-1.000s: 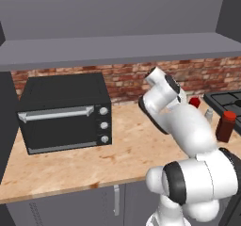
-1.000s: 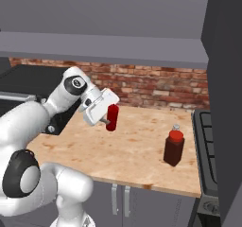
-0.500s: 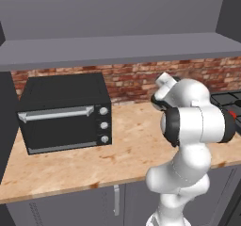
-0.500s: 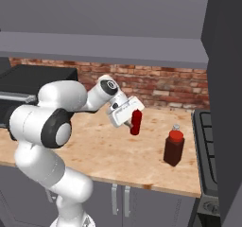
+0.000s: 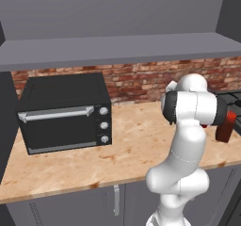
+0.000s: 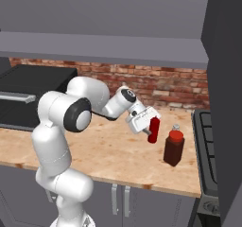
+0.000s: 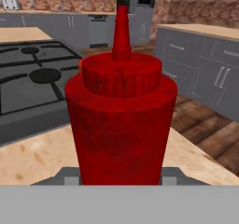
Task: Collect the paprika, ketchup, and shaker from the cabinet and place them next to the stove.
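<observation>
Red and slim, the ketchup squeeze bottle (image 6: 153, 129) hangs clamped in the gripper (image 6: 147, 126) above the wooden counter (image 6: 108, 155), near the dark red-capped paprika jar (image 6: 173, 147) already standing left of the black stove (image 6: 208, 145). Ketchup placement alone, I judge, remains.

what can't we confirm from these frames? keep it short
- Fingertips: in the hand view the ketchup covers them; contact isn't visible.
- Gripper: in the left base view the arm's own body blocks it.
- Paprika: its label is too small to read; in the left base view the forearm covers part of it.
- Stove: cut off by the dark panel in the right base view.
</observation>
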